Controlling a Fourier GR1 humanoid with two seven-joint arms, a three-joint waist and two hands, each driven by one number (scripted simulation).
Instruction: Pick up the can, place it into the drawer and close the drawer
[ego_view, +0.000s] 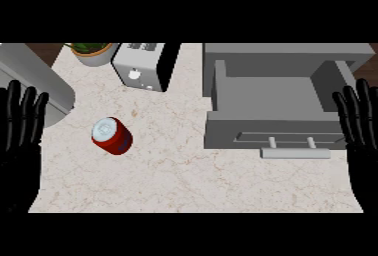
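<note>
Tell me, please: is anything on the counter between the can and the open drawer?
Nothing visible. The can stands on bare counter, left of the open drawer. The toaster and plant pot sit further back, off that path.

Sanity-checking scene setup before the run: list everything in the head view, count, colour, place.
can: one, red with a silver top, on the counter, left of centre
drawer: one, grey, pulled open at the right, nothing visible inside
drawer handle: one, pale grey bar, on the drawer's front
toaster: one, silver with black side, at the back of the counter
potted plant: one, green leaves in a grey pot, back left, partly cut off
grey rounded object: one, at the left edge, cannot tell what it is
counter: one, pale marbled top
left hand: one, black, open, fingers up, at the left edge
right hand: one, black, open, fingers up, at the right edge
</note>
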